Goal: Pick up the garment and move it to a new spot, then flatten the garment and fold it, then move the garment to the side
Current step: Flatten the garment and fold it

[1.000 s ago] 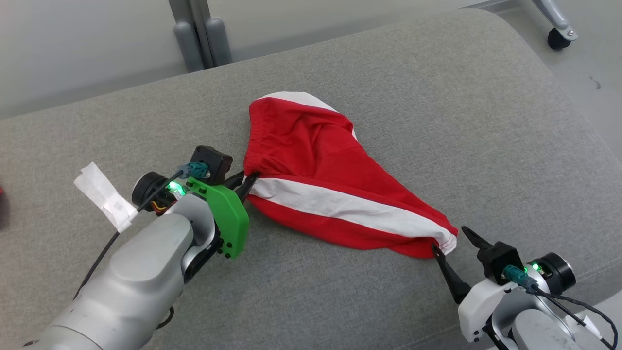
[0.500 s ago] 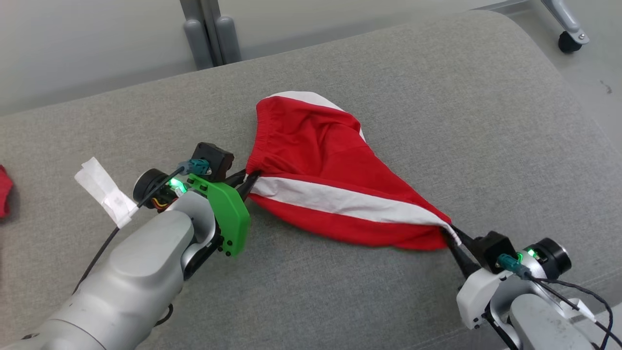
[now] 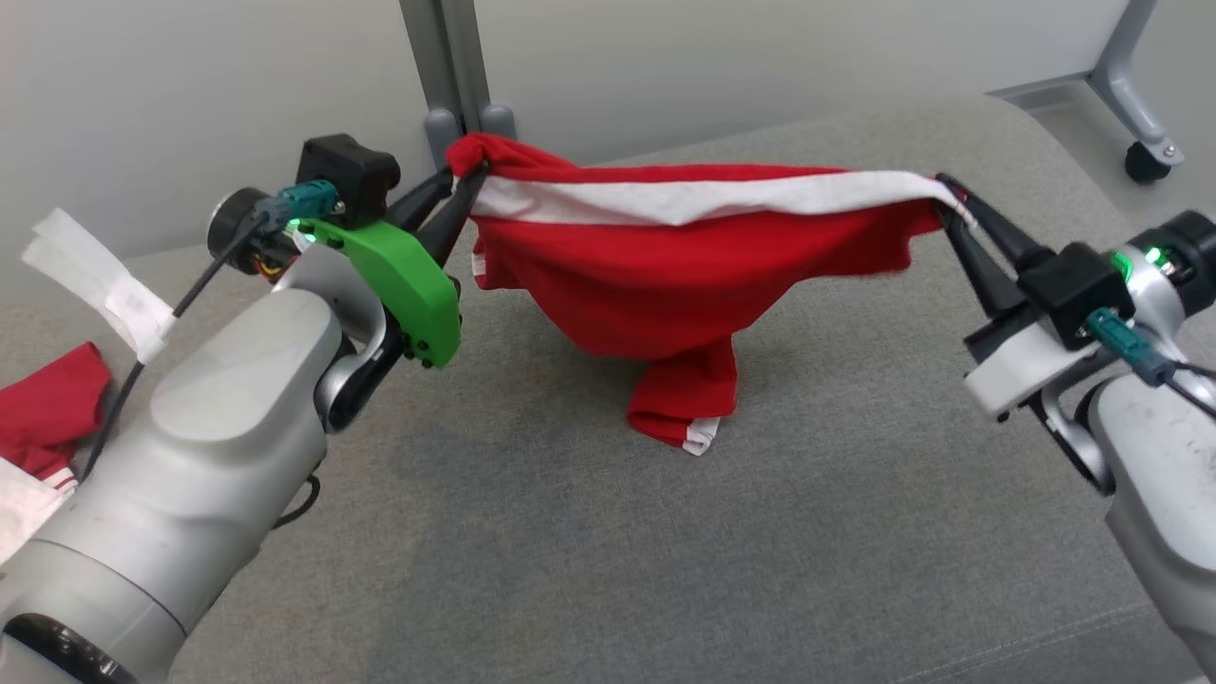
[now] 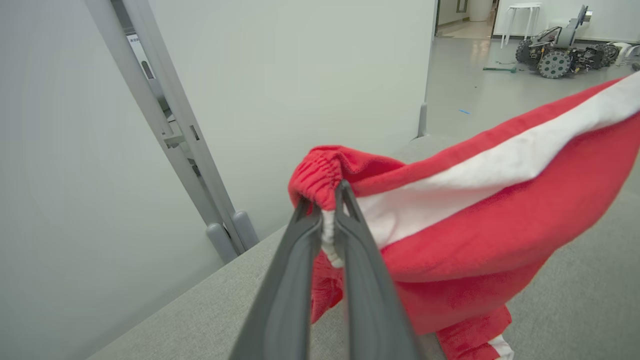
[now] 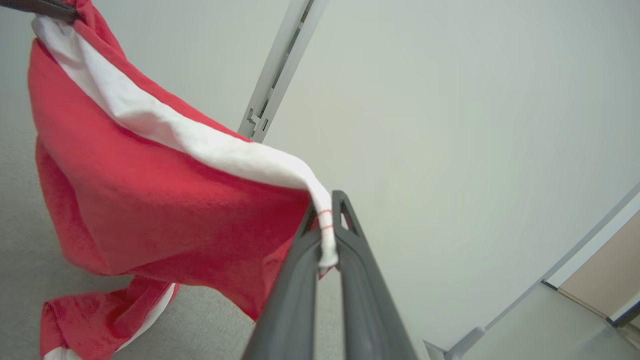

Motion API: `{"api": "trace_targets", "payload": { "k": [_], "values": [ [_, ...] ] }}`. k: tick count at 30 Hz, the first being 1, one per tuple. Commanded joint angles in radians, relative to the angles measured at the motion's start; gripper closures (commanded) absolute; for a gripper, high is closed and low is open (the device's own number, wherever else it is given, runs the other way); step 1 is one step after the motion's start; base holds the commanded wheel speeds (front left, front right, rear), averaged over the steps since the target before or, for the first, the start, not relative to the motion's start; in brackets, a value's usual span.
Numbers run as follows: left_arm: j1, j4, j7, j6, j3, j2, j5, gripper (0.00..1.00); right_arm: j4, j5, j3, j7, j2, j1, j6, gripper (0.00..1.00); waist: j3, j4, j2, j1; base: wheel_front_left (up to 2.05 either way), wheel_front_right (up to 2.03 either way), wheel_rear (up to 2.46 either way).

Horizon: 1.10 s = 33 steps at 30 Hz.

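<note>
I see a grey cushion (image 3: pixel 570 532) and pale wall (image 3: pixel 712 66); both arms are up, left tool (image 3: pixel 465 182) and right tool (image 3: pixel 945 195) each pinching an end of the garment (image 3: pixel 665 275).

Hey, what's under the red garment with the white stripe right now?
Grey fabric cushion lies under the red white-striped garment; the garment's drooping end hides the patch directly beneath it.

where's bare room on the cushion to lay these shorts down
Widest bare patch: the near cushion, in front of the hanging shorts, running right below the right fingers. Crowded at left, by the red clothes.
</note>
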<state>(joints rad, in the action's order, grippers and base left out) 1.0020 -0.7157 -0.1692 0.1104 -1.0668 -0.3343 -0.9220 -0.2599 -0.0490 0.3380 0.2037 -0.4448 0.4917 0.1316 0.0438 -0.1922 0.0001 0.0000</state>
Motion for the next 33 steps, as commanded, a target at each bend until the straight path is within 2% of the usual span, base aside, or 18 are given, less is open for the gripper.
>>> {"api": "trace_targets", "payload": {
  "k": [1, 7, 13, 17, 21, 24, 27, 30, 33],
  "values": [
    [0.026, 0.018, -0.012, -0.014, 0.016, -0.010, -0.001, 1.00, 0.026, 0.009, -0.002, -0.018, -0.017, 0.026, -0.002, 1.00, -0.047, 0.035, -0.0001, 0.0000, 0.00, 0.00, 0.00],
    [0.072, 0.138, -0.031, -0.073, 0.081, -0.047, -0.026, 1.00, 0.151, -0.002, -0.007, -0.108, -0.077, 0.094, -0.002, 1.00, -0.086, 0.073, -0.0001, 0.0000, 0.00, 0.00, 0.00],
    [0.047, 0.303, -0.011, -0.164, 0.102, -0.105, -0.014, 1.00, 0.266, -0.024, -0.070, -0.206, -0.112, 0.046, -0.002, 1.00, -0.104, 0.103, -0.0001, 0.0000, 0.00, 0.00, 0.00],
    [0.014, 0.418, 0.024, -0.224, 0.093, -0.145, -0.011, 1.00, 0.324, -0.057, -0.094, -0.278, -0.125, 0.002, -0.002, 1.00, -0.091, 0.111, -0.0001, 0.0000, 0.00, 0.00, 0.00],
    [0.003, 0.480, 0.057, -0.261, 0.101, -0.176, -0.022, 1.00, 0.340, -0.091, -0.077, -0.315, -0.135, 0.005, -0.002, 1.00, -0.051, 0.104, -0.0001, 0.0000, 0.00, 0.00, 0.00],
    [0.038, 0.502, 0.098, -0.272, 0.124, -0.185, -0.051, 1.00, 0.324, -0.129, -0.063, -0.319, -0.155, 0.081, -0.002, 1.00, 0.037, 0.093, -0.0001, 0.0000, 0.00, 0.00, 0.00],
    [0.128, 0.473, 0.135, -0.271, 0.136, -0.194, -0.028, 1.00, 0.278, -0.163, -0.030, -0.305, -0.181, 0.199, -0.002, 1.00, 0.167, 0.085, -0.0001, 0.0000, 0.00, 0.00, 0.00],
    [0.225, 0.401, 0.156, -0.254, 0.150, -0.175, -0.014, 1.00, 0.201, -0.175, 0.015, -0.277, -0.199, 0.351, -0.002, 1.00, 0.286, 0.076, -0.0001, 0.0000, 0.00, 0.00, 0.00],
    [0.353, 0.299, 0.155, -0.238, 0.182, -0.142, -0.003, 1.00, 0.087, -0.185, 0.068, -0.234, -0.188, 0.536, -0.002, 1.00, 0.395, 0.066, -0.0001, 0.0000, 0.00, 0.00, 0.00]
  ]
}}
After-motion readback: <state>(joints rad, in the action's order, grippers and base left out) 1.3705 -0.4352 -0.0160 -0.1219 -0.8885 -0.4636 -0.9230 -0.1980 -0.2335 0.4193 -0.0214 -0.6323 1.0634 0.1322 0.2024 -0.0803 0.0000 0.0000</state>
